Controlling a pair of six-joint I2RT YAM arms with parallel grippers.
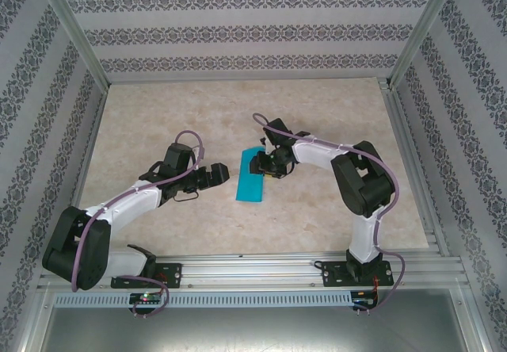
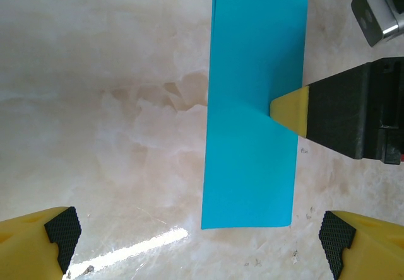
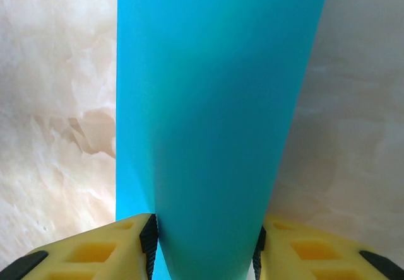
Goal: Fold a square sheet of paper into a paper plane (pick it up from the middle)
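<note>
- Square sheet of paper (image 1: 252, 176): teal-blue, lying on the marbled desk (image 1: 238, 106) as a long narrow rectangle. It sits between the two tools, straight ahead of each.
- Left tool (image 1: 225, 175): jaws wide apart and gripping nothing. It points at the near long edge of the sheet and stops just short of it.
- Left wrist view: the sheet (image 2: 252, 103) lies ahead of the left tool (image 2: 199, 233), within the span of its open fingers. The black ribbed pads (image 2: 63, 229) are clear of the paper. Two layers show along the sheet's left long edge.
- Right tool (image 1: 267, 167): clamped on the square sheet of paper at about the middle of the long edge on its own side.
- Left wrist view, far side of the sheet: a yellow fingertip (image 2: 291, 106) of the right tool overlaps the paper's edge. A shallow crease runs from the fingertip into the sheet.
- Right wrist view: the sheet (image 3: 214, 103) runs forward from between the fingers of the right tool (image 3: 205, 242). The black pads (image 3: 149, 236) touch it on both sides, and the paper bows upward between them.
</note>
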